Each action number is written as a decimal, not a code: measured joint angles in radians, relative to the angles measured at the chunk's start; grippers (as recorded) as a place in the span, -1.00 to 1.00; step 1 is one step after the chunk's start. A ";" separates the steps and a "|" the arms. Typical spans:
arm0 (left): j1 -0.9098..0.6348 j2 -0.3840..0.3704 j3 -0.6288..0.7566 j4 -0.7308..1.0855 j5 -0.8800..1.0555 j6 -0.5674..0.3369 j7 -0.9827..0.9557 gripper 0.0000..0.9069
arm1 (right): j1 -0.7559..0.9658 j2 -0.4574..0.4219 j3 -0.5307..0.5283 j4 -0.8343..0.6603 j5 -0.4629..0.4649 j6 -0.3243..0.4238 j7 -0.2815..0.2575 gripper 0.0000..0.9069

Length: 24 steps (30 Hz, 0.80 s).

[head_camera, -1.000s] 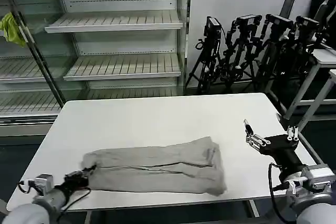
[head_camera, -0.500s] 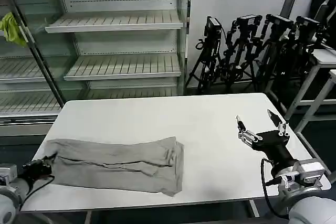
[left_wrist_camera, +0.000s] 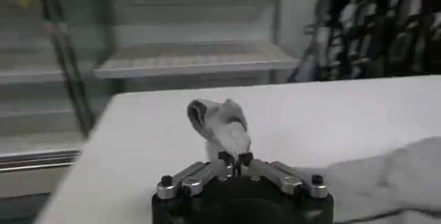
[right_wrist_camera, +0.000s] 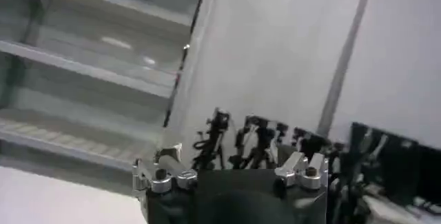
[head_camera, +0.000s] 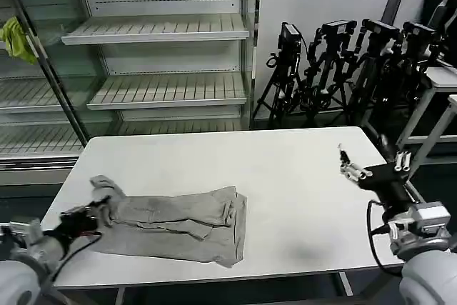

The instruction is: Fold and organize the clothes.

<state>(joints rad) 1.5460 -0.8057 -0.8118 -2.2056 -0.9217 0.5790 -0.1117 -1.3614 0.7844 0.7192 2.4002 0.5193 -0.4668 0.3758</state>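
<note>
A light grey shirt, folded into a long strip, lies on the front left of the white table. My left gripper is shut on the strip's left end and holds it raised a little off the tabletop. In the left wrist view the gripper pinches a bunched grey tip of the shirt that stands up past the fingertips. My right gripper hovers open over the table's right edge, well away from the shirt. In its wrist view the right gripper holds nothing.
Metal shelving stands behind the table, with a yellow-green cloth hanging at its far left. A cluster of black tripods stands at the back right. Another white table's corner shows at the right.
The left gripper dragged the shirt leftward, then raised its left end and carried it back to the right. The right gripper rose and shifted right.
</note>
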 measured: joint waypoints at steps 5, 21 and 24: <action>-0.058 -0.023 0.111 -0.026 -0.019 0.000 -0.001 -0.89 | -0.018 -0.026 0.051 -0.049 -0.009 0.034 0.017 1.00; -0.246 -0.097 0.403 -0.061 -0.029 -0.001 -0.005 -0.89 | -0.121 -0.033 0.205 -0.109 -0.019 0.075 0.033 1.00; -0.260 -0.103 0.436 -0.062 -0.022 -0.001 -0.004 -0.89 | -0.128 -0.031 0.213 -0.114 -0.021 0.077 0.034 1.00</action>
<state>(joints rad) 1.2865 -0.9083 -0.3755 -2.2677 -0.9434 0.5781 -0.1157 -1.4889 0.7532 0.9317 2.2865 0.4987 -0.3895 0.4099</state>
